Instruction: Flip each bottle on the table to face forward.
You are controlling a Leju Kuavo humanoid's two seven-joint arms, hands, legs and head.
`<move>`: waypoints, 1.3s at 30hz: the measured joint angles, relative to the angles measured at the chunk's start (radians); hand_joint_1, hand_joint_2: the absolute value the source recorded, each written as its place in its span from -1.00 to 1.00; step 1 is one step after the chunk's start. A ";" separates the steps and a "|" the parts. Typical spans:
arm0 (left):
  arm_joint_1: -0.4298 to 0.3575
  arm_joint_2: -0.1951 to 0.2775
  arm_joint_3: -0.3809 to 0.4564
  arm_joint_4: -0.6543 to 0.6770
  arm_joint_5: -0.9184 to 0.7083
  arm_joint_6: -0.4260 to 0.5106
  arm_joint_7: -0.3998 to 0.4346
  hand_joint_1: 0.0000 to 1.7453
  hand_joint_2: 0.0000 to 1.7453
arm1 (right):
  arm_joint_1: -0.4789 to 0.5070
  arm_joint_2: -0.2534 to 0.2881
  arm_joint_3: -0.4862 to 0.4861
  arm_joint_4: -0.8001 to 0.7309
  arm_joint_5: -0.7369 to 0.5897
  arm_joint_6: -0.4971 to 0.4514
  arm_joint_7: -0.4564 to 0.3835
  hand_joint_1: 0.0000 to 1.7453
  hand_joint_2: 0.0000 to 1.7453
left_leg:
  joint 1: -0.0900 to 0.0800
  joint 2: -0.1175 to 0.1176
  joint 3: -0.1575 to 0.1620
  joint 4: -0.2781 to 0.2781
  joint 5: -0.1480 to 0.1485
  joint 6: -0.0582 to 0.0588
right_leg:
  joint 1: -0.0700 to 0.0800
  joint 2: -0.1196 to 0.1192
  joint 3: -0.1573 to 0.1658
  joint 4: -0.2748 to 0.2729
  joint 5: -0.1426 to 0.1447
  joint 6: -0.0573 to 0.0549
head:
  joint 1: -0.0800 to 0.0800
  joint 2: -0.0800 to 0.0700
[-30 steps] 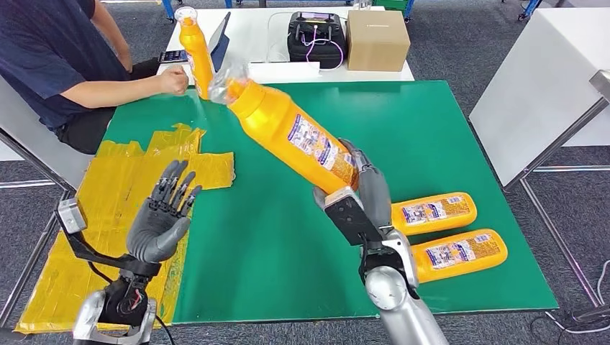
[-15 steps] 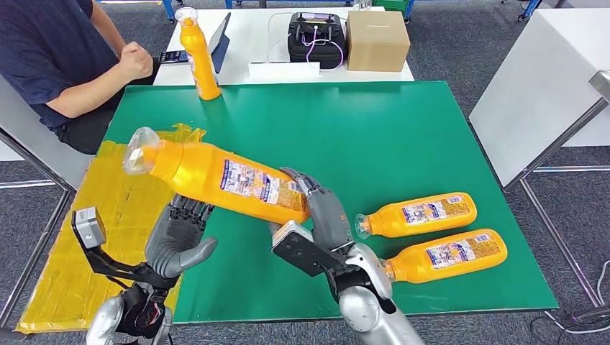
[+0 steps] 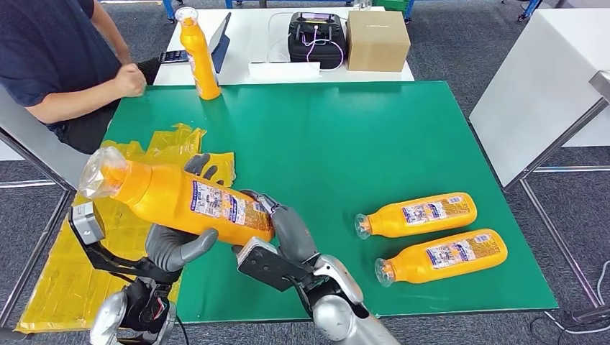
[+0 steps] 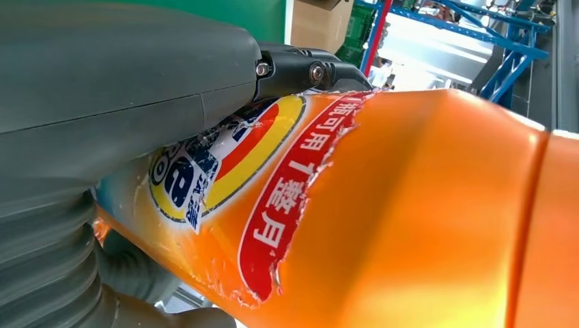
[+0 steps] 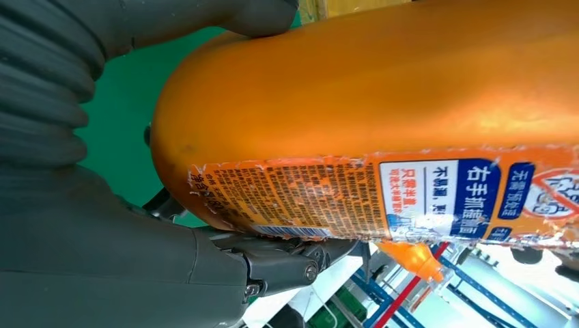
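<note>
Bottle [image 3: 188, 201] in orange plastic, held off the green mat [image 3: 345, 136] at the front left, above the edge of the yellow sheet [image 3: 108, 215]; long axis nearly level, cap end slightly raised toward the left, base toward the right. Torn label with red banner and white Chinese characters "可用1整月" in the left wrist view; blue-and-white panel and fine print on the back side in the right wrist view, the fine print too small to read. Base gripped by right hand [image 3: 284, 233]; middle cradled from beneath by left hand [image 3: 176, 241], thumb and fingers wrapped around. Two more bottles [image 3: 417, 214] lying on the mat at right, caps pointing left; another upright [image 3: 198, 54] at the far left edge, near a person's fist [image 3: 129, 77].
</note>
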 joint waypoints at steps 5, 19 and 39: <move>0.000 0.000 -0.004 0.000 0.043 0.000 0.011 0.54 1.00 | -0.012 0.005 0.016 0.035 -0.025 0.001 -0.001 1.00 1.00 | 0.000 0.000 0.000 0.000 0.000 0.000 | 0.000 0.000 0.000 0.000 0.000 0.000 | 0.000 0.000; 0.001 0.001 0.000 0.001 0.072 -0.001 0.011 1.00 1.00 | -0.030 0.007 0.028 0.075 -0.042 0.002 -0.011 1.00 1.00 | 0.000 0.000 0.000 0.000 0.000 0.000 | 0.000 0.000 0.000 0.000 0.000 0.000 | 0.000 0.000; -0.013 0.015 0.049 -0.017 -1.150 0.309 -0.129 1.00 1.00 | 0.091 -0.049 -0.033 -0.083 0.123 -0.037 0.036 -1.00 0.00 | 0.000 0.000 0.000 0.000 0.000 0.000 | -0.001 0.000 0.000 0.000 0.000 0.000 | 0.000 0.000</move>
